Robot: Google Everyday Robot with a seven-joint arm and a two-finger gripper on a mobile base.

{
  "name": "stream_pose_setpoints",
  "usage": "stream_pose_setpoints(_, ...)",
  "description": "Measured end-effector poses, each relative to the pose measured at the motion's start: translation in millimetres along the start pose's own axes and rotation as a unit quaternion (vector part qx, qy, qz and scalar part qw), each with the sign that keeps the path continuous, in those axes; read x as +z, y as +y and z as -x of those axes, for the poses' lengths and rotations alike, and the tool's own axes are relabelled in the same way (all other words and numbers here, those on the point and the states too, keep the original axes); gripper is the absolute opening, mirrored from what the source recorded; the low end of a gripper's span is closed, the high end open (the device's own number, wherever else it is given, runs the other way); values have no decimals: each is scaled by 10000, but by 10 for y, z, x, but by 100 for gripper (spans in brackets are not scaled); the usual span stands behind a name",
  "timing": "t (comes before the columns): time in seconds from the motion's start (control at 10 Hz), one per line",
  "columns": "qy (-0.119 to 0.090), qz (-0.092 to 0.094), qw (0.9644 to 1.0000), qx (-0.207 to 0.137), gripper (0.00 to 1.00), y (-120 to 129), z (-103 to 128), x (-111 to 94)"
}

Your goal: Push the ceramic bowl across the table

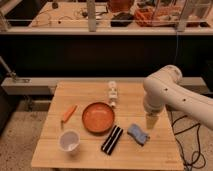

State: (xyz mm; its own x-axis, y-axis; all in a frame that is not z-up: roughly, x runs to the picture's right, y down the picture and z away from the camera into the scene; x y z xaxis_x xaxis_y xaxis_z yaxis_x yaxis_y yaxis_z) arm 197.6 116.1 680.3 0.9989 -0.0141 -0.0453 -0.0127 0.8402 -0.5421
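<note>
Though empty, ceramic bowl [98,117] apart from pincer [151,121] over the table [82,95], grip unclear.

The tool [151,121] hangs over the right side of the table [80,92], just beyond a blue cloth [138,134]. It is apart from the orange ceramic bowl [98,117] at the centre. A white bottle [113,94] lies behind the bowl, an orange stick [68,113] to its left, a white cup [69,141] near-left and a black bar [112,139] near-right.
</note>
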Motion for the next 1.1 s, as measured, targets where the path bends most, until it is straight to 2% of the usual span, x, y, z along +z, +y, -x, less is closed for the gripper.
stream_pose_setpoints(0.1, -22, -13, 9999, -104, 80, -31, 210, 1)
stream_pose_setpoints(0.5, -43, 32, 9996, -274, 80, -37, 348, 57)
stream_pose_setpoints(0.8, -90, 57, 9990, -431, 80, -79, 571, 115)
stream_pose_setpoints(1.1, -118, 114, 9984, -545, 80, -78, 638, 205)
